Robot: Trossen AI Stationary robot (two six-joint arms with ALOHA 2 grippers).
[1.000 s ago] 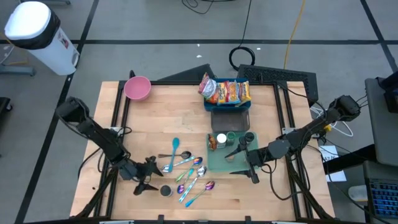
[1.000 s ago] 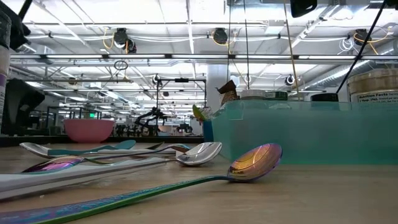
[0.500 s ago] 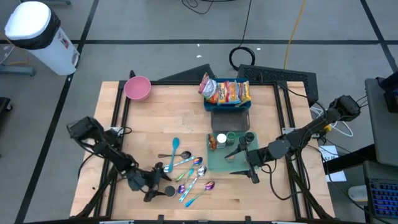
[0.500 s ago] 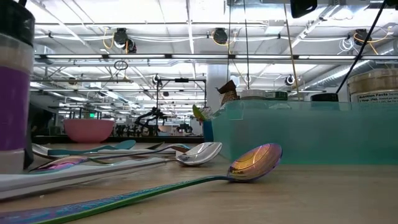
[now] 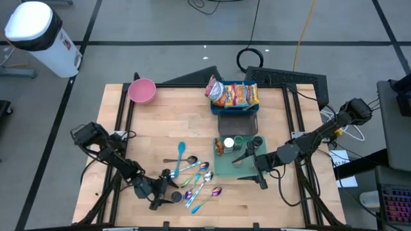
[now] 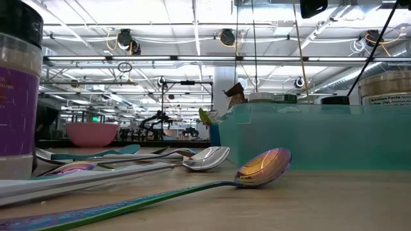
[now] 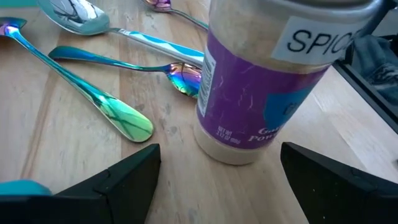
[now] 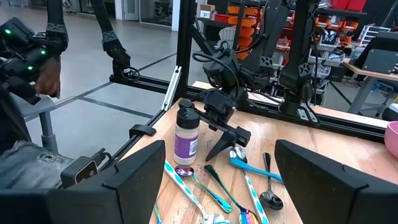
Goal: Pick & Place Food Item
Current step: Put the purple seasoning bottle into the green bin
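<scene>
Near the table's front edge, your left gripper [image 5: 166, 194] brackets the spice jar [image 5: 173, 197], jaws wide, not gripping; right gripper [image 5: 253, 168] jaws stand apart.

I see grey floor [image 5: 160, 25] crossed by dark lines, a white bin [image 5: 35, 32], and ceiling lamps [image 6: 225, 37] overhead.

Purple-labelled spice jar [image 7: 261, 81], upright, beside spoons [image 7: 118, 115]

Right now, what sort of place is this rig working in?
Most likely a robotics lab or workshop: a wooden table in a black frame on a taped concrete floor, exposed ceiling lights, and more metal racks behind.
</scene>
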